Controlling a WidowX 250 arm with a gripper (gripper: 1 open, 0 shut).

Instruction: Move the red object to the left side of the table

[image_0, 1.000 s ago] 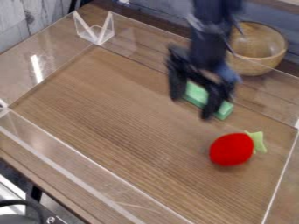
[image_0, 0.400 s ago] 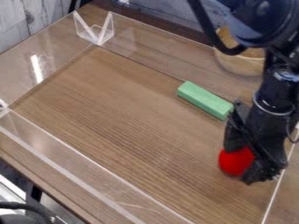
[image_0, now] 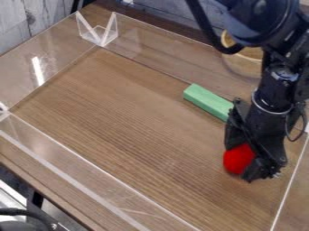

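Note:
The red object (image_0: 239,159) is a small rounded toy lying near the right front of the brown wood-grain table (image_0: 108,108). My gripper (image_0: 254,155) points straight down over it, black fingers (image_0: 276,155) standing on either side of it. The jaws are open around the toy and are not closed on it. Most of the toy is hidden behind the gripper; only its lower left part shows.
A flat green block (image_0: 208,100) lies just behind and left of the gripper. A wooden bowl (image_0: 248,56) stands at the back right, largely hidden by the arm. Low clear acrylic walls (image_0: 72,177) border the table. Bare wood spreads to the left.
The gripper came from above the green block, right and down, to the red toy. Over the last half second it sank further around it. The jaws stayed open.

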